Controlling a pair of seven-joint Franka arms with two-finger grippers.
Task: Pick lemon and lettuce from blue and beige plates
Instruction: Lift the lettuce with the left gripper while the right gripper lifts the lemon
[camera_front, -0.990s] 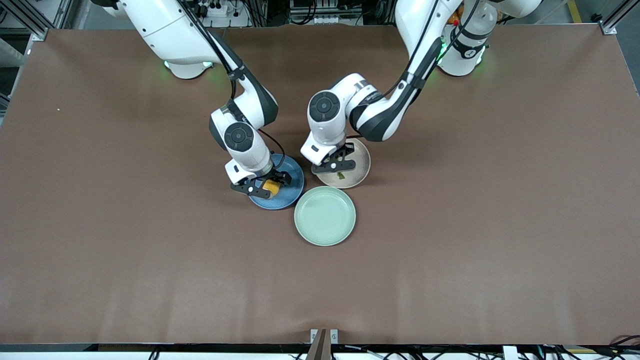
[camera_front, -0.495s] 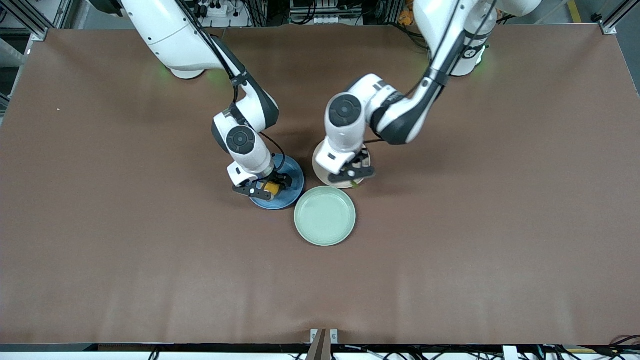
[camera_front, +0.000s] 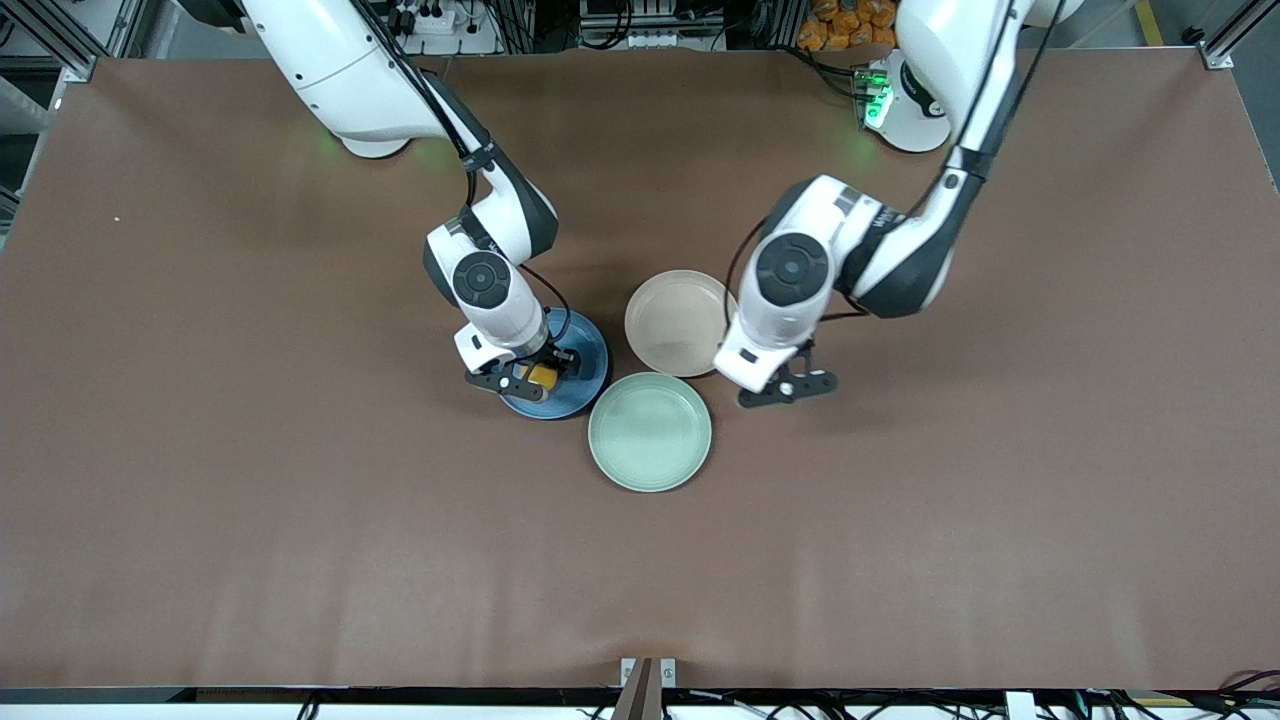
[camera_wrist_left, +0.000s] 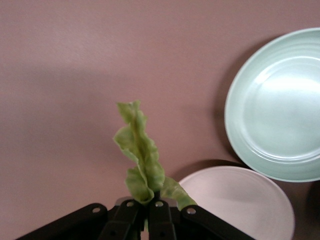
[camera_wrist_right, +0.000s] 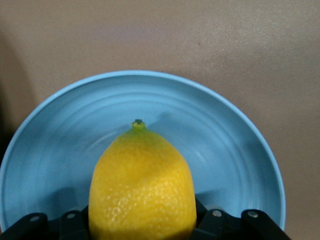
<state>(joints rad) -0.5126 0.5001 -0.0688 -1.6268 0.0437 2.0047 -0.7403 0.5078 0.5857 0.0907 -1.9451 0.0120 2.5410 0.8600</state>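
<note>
My right gripper (camera_front: 527, 378) was closing around the lemon (camera_front: 542, 375), low over the blue plate (camera_front: 585, 365). The beige plate (camera_front: 672, 322) lay bare beside it. My left gripper (camera_front: 790, 390) pinched the lettuce (camera_wrist_left: 142, 159) shut, over the table (camera_front: 1000, 450) beside the green plate (camera_front: 650, 432).

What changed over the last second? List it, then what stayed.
The left gripper carried the lettuce off the beige plate toward the left arm's end, now over bare table. The right gripper began closing on the lemon over the blue plate. Plates unmoved.
</note>
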